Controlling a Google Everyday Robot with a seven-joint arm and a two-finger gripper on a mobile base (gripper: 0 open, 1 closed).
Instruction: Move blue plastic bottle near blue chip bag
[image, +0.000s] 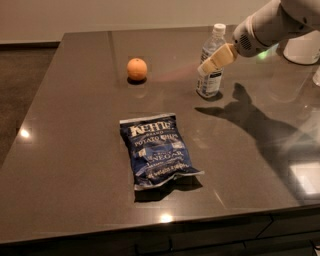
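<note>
One gripper (216, 60) hung against the upper half of the blue plastic bottle (209, 85); it was open and did not grip the bottle. The bottle stood upright on the bench (75, 150). An orange (136, 69) sat at the bottle's nine o'clock. The blue chip bag (157, 150) lay flat at its seven o'clock, well apart.

**Legible text.** White lettering is printed on the blue chip bag (159, 151), which lies flat on the desk (70, 150): "KETTLE" at the top, "POTATO CHIPS" beneath it, and lower down a word ending in "NEGAR". The print on the label of the blue plastic bottle (209, 84) cannot be read. The pincer (210, 65) is shown at the bottle's upper half.
</note>
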